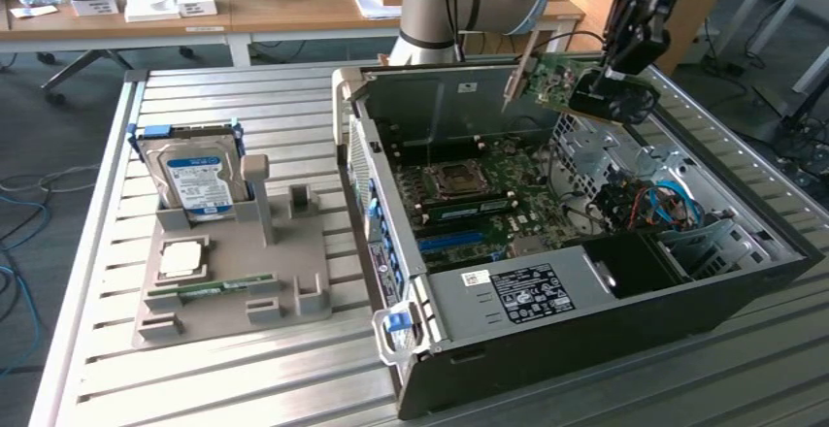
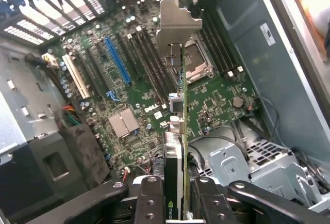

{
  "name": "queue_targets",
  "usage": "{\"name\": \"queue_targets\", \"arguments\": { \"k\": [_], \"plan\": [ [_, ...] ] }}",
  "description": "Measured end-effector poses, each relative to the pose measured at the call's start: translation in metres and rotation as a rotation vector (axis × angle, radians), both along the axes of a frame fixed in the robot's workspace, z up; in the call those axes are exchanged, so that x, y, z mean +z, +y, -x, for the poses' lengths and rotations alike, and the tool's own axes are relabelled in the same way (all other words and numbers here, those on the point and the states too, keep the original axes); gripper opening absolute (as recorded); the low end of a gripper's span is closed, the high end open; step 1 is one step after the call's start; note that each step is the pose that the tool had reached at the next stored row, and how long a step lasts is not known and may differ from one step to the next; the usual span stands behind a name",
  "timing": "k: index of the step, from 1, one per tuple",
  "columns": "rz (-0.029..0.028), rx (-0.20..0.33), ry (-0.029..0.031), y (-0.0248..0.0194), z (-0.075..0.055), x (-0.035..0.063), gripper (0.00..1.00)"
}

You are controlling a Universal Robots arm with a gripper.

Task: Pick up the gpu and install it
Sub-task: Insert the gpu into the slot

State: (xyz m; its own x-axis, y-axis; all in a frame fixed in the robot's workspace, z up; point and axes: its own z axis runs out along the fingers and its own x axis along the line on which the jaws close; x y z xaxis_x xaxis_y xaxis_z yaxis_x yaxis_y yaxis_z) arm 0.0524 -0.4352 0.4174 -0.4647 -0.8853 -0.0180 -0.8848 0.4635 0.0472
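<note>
Sitting at the exterior view's left, a hard drive (image 1: 194, 177) stands upright in a gray fixture (image 1: 233, 252), with a RAM stick (image 1: 214, 289) lying in it nearby. Mid-frame is an open computer case (image 1: 725, 296) with its motherboard (image 1: 480, 194) exposed. At the right, the gripper (image 1: 609, 70) is clamped on the gpu (image 1: 583, 87), held in the air over the case, clear of the motherboard.

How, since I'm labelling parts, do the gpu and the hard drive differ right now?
The gpu hangs tilted in the gripper above the open computer case; the hard drive stands on edge in the gray holder. The gpu is a green board with a black fan; the hard drive is silver with a blue-white label. Neither is installed.
</note>
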Motion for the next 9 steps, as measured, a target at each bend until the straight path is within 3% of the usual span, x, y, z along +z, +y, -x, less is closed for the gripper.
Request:
{"name": "queue_targets", "arguments": {
  "k": [9],
  "plan": [
    [0.0,0.078,0.0,0.0,0.0,0.0,0.27]
  ]
}}
